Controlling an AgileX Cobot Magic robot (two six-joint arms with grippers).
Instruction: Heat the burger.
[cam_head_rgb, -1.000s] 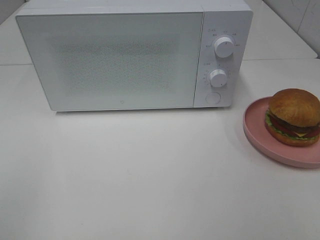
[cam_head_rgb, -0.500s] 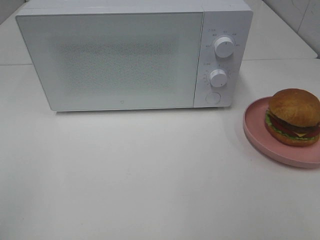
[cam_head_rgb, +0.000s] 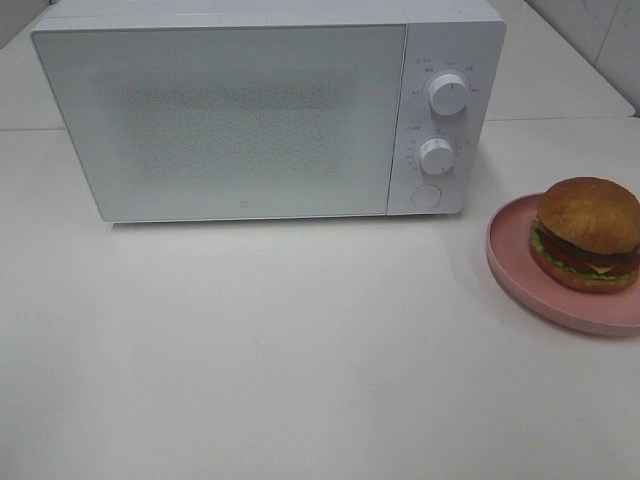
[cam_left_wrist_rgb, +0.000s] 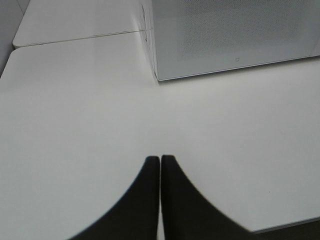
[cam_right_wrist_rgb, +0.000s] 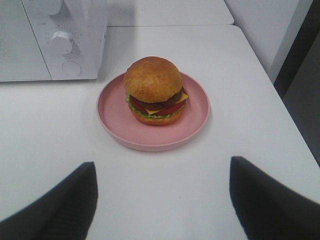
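Beside the microwave (cam_head_rgb: 270, 110), to the right of its dials, the burger (cam_head_rgb: 588, 234) is sitting on a pink plate (cam_head_rgb: 520, 268). Nothing has shifted over the last second, so heating is not yet starting: the door is staying shut. The right gripper (cam_right_wrist_rgb: 162, 200) is standing wide before the glossy domed bun; the left gripper (cam_left_wrist_rgb: 160, 170) is pressing closed, empty, over matte white tabletop.

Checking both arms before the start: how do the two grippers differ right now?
The left gripper is shut, its fingers pressed together; the right gripper stands wide open. The left faces bare table near the microwave corner; the right faces the burger on its pink plate. Both hold nothing.
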